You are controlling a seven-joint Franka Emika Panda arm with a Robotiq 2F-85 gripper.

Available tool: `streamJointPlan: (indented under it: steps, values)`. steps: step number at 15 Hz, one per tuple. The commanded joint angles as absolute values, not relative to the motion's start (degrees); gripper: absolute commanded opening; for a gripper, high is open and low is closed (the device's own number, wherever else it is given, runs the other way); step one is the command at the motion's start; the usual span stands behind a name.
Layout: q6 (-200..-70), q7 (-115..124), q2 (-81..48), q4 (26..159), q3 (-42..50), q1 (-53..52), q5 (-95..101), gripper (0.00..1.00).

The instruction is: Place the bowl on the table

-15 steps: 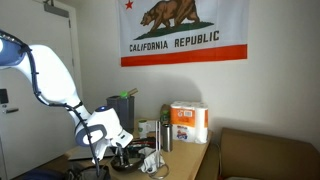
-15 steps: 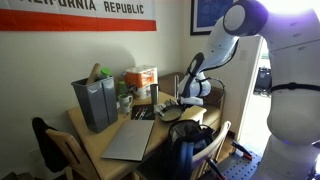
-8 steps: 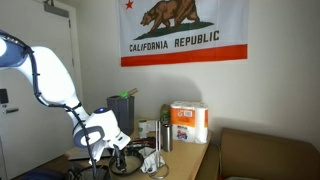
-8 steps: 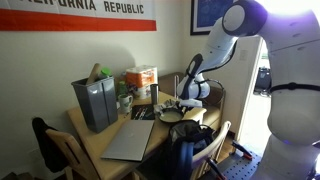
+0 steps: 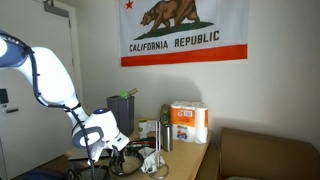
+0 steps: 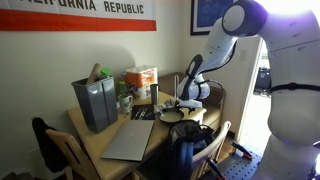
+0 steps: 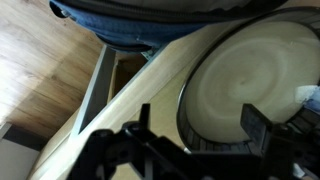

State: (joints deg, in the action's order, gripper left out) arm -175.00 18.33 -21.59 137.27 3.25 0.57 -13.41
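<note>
The bowl (image 7: pixel 250 70) is shallow and round, pale inside with a dark rim, and it rests flat on the light tan table (image 7: pixel 150 88). My gripper (image 7: pixel 200 120) hangs just over its near rim with the jaws spread wide. One finger (image 7: pixel 143 118) stands outside the rim above the tabletop, the other (image 7: pixel 258 125) over the bowl's inside, and neither presses on the rim. In both exterior views the bowl (image 5: pixel 126 161) (image 6: pixel 172 115) lies near the table's end under the gripper (image 5: pixel 108 152) (image 6: pixel 181 104).
A paper-towel pack (image 5: pixel 188 122) and a tall steel cup (image 5: pixel 166 138) stand behind the bowl. A grey bin (image 6: pixel 95 103) and a closed laptop (image 6: pixel 130 140) share the tabletop. A dark bag (image 6: pixel 187 150) sits off the table's edge, and a brown couch (image 5: pixel 265 155) is beside it.
The gripper head has shifted slightly above the bowl. The bowl itself has gone from tilted in the gripper to flat on the table.
</note>
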Motion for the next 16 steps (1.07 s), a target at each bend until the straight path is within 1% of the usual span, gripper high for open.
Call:
streamJointPlan:
  steps: [1,6,11,14,15,16]
  values:
    - [-170.2,18.61,-18.1,137.98,3.5,-0.73,-13.54,1.0]
    - [-159.76,18.03,-8.51,140.01,3.28,-2.64,-10.4,1.0]
    - [-149.02,16.19,-0.52,139.54,1.0,-2.08,-10.28,1.0]
    - [-146.81,17.11,2.77,139.89,0.59,-1.97,-7.61,1.0]
    - [-148.39,17.09,-0.69,137.87,0.49,-1.79,-9.14,1.0]
    - [-147.88,17.06,0.24,138.04,0.4,-1.77,-8.65,1.0]
